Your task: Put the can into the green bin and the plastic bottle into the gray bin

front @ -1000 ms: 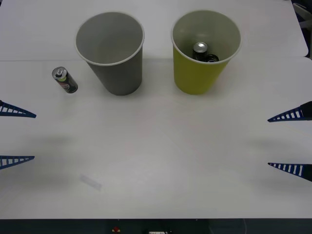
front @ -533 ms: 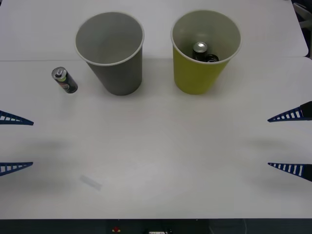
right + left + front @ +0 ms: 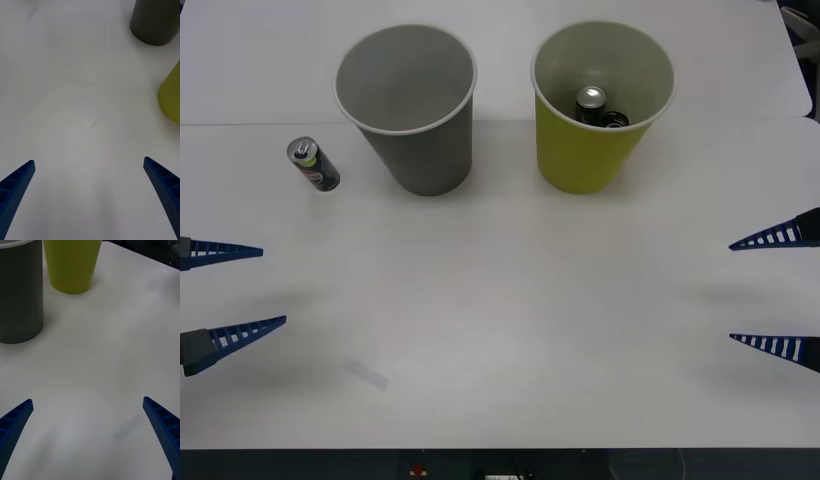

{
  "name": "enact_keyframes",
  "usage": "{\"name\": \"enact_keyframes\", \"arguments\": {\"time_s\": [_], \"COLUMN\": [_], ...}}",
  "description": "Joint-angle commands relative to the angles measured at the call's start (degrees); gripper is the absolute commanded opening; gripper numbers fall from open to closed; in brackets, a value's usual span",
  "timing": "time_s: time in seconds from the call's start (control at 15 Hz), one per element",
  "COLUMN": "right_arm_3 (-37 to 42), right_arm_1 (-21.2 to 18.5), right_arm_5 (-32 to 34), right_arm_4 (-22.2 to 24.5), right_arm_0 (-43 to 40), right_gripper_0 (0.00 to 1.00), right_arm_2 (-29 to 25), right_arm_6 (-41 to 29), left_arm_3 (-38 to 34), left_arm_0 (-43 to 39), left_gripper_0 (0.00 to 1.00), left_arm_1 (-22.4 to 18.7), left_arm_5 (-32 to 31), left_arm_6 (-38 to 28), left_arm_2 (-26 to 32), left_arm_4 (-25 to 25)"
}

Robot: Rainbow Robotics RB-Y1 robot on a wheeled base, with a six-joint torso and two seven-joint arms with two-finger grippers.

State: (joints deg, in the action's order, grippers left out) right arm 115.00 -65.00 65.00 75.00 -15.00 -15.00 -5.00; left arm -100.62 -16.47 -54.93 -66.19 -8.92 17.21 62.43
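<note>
We see a robotics test bench, not a home: a bare white table carries nothing but staged sorting props, a gray bin and a green bin side by side and a few drink cans, with blue ribbed robot fingers reaching in from both edges of the front view.
</note>
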Motion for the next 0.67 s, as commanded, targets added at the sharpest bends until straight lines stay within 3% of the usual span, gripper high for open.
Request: {"name": "enact_keyframes", "arguments": {"time_s": [0.07,0.4,0.67], "right_arm_3": [0.00,0.00,0.00], "right_arm_1": [0.00,0.00,0.00], "right_arm_5": [0.00,0.00,0.00], "right_arm_4": [0.00,0.00,0.00], "right_arm_0": [0.00,0.00,0.00], "right_gripper_0": [1.00,1.00,1.00], "right_arm_2": [0.00,0.00,0.00], "right_arm_6": [0.00,0.00,0.00], "left_arm_3": [-3.09,-3.88,-5.02], "left_arm_0": [-4.01,-9.46,-11.48], "left_gripper_0": [1.00,1.00,1.00], "left_arm_1": [0.00,0.00,-0.09], "left_arm_5": [9.94,22.34,34.29], "left_arm_6": [-1.01,-1.62,-0.66], "left_arm_2": [-1.83,-6.66,-10.27], "left_arm_4": [-1.96,-13.65,-19.36]}}
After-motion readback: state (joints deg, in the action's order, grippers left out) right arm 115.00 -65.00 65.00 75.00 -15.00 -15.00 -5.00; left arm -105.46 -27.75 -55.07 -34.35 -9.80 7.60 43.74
